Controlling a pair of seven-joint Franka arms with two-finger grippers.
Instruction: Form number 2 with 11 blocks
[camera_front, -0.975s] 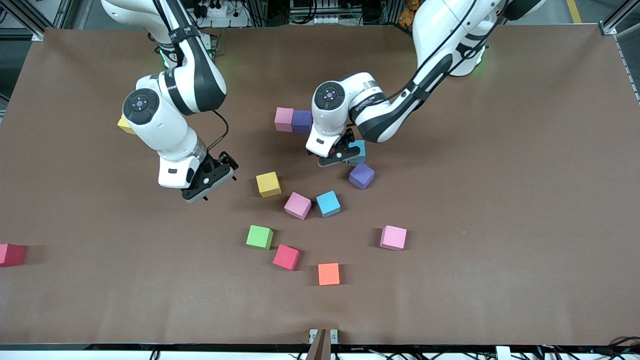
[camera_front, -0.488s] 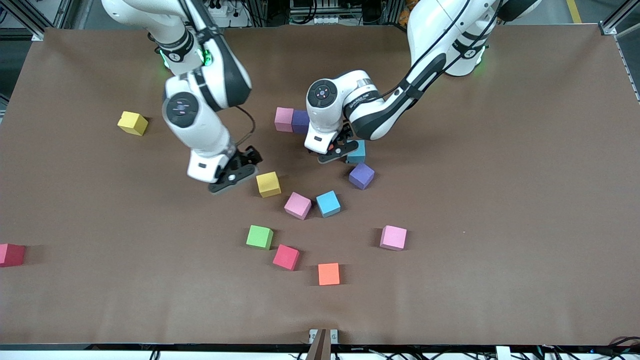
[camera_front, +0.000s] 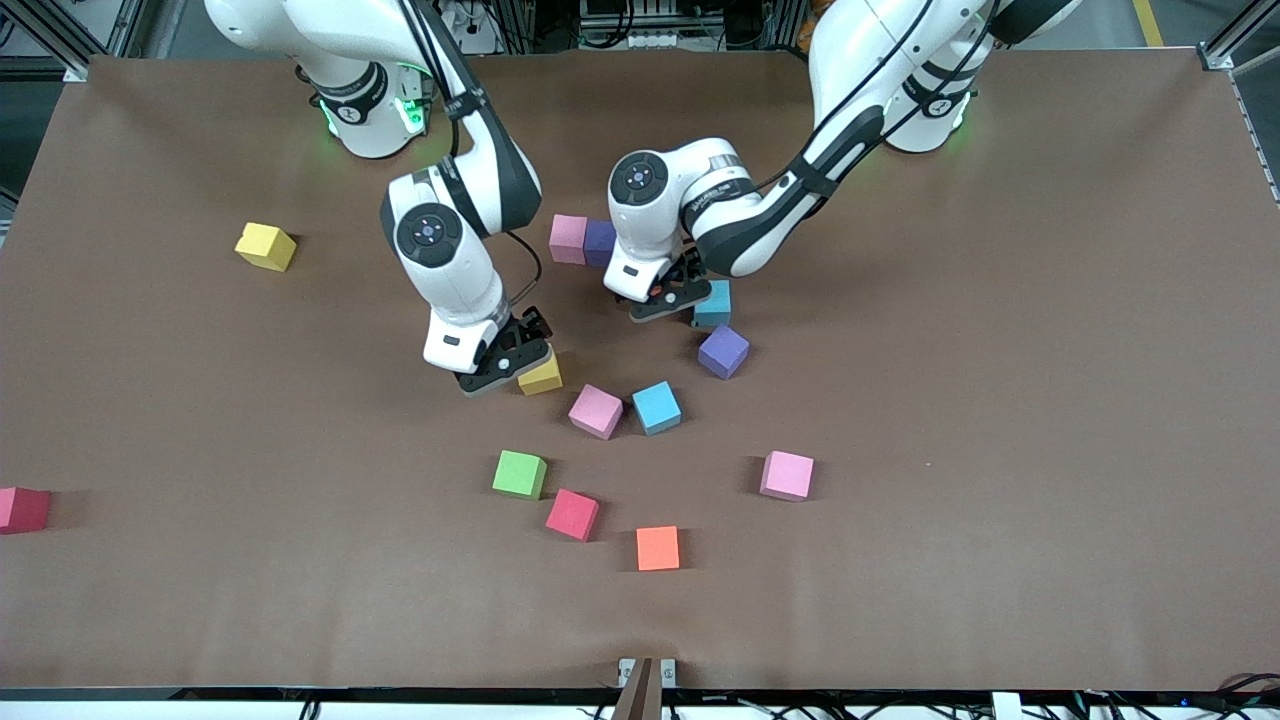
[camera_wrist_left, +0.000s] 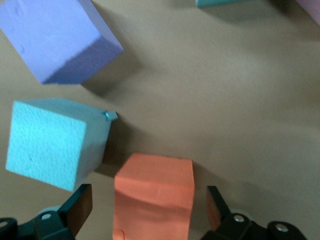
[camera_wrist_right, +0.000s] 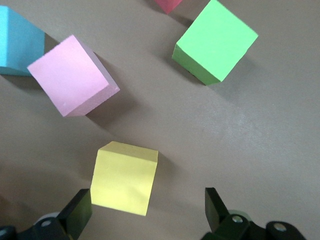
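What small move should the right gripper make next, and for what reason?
Probably shift sideways a little to centre, then lower. The right gripper is open over the yellow block, which sits off-centre, close to one finger. The left gripper is open around an orange block.

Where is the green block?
In the front view the green block sits on the table near the middle, beside the red block, and nearer the front camera than the pink block.

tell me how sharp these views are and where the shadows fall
Front view: sharp, even light, soft shadows beside each block, like the green block. Left wrist view: grainy, orange block soft-edged. Right wrist view: crisper, yellow block throws a faint shadow.
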